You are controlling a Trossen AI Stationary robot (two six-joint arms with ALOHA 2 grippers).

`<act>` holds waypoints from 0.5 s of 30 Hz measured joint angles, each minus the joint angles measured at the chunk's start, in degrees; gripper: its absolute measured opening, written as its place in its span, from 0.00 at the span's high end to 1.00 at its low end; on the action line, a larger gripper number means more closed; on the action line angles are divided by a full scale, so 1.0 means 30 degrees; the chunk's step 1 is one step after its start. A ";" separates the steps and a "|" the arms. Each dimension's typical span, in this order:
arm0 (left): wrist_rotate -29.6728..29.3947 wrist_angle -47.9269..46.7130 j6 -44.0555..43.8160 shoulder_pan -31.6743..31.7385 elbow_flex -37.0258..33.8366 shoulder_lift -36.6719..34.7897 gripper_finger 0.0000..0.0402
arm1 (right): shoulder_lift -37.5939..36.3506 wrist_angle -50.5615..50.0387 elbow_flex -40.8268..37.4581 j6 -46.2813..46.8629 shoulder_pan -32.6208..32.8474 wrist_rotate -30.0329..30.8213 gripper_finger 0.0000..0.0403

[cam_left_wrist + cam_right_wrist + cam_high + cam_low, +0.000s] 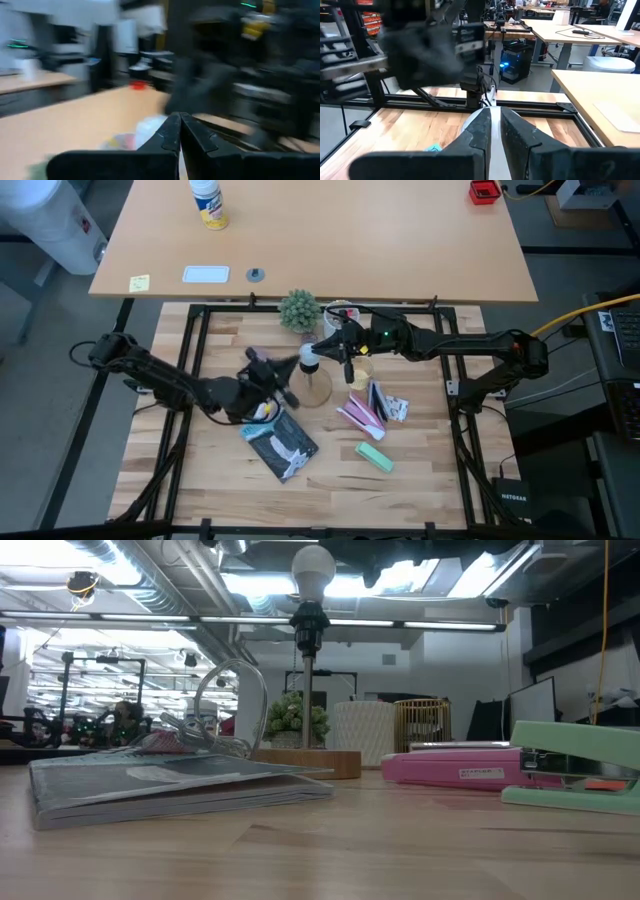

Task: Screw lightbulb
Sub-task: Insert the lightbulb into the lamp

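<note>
Lightbulb [313, 570] sat upright atop the black socket [309, 622] of the wooden stand [310, 762], seen clearly in the low view; from above it showed as a small white cap [309, 355] over the stand.

Right gripper [335, 346] was just beside the bulb, its jaws pressed nearly together; in its wrist view the two dark fingers [479, 131] stood close with a pale sliver [494, 137] between them. Could not tell whether that sliver was the bulb.

Left gripper [288, 367] lay just on the other side of the stand from the right jaws, its jaws pressed together on nothing visible, fingertips [176, 131] meeting in its wrist view.

Pink stapler [455, 765] and green stapler [570, 765] rested on the table [330, 850], well clear of both sets of jaws.
</note>
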 joint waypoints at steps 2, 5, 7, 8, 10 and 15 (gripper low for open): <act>0.1424 -0.1046 -0.1262 -0.0150 0.0000 0.0023 1.00 | 0.0000 0.0045 -0.0007 0.0000 0.0000 0.0011 0.89; 0.2015 -0.2423 -0.3209 -0.0188 0.0000 0.0172 1.00 | 0.0007 0.0045 -0.0007 0.0000 0.0000 0.0284 0.89; 0.2050 -0.3192 -0.3996 -0.0034 0.0000 0.0389 1.00 | 0.0007 0.0053 -0.0007 -0.0006 0.0000 0.0335 0.89; 0.2045 -0.3369 -0.4286 0.0082 0.0000 0.0520 1.00 | 0.0003 0.0063 -0.0007 0.0000 0.0003 0.0345 0.89; 0.2002 -0.3600 -0.4638 0.0319 0.0000 0.0667 1.00 | 0.0005 0.0067 -0.0007 0.0000 0.0007 0.0350 0.89; 0.1165 -0.3645 -0.4881 0.0703 0.0000 0.0750 1.00 | 0.0006 0.0045 -0.0007 0.0406 0.0001 0.0364 0.89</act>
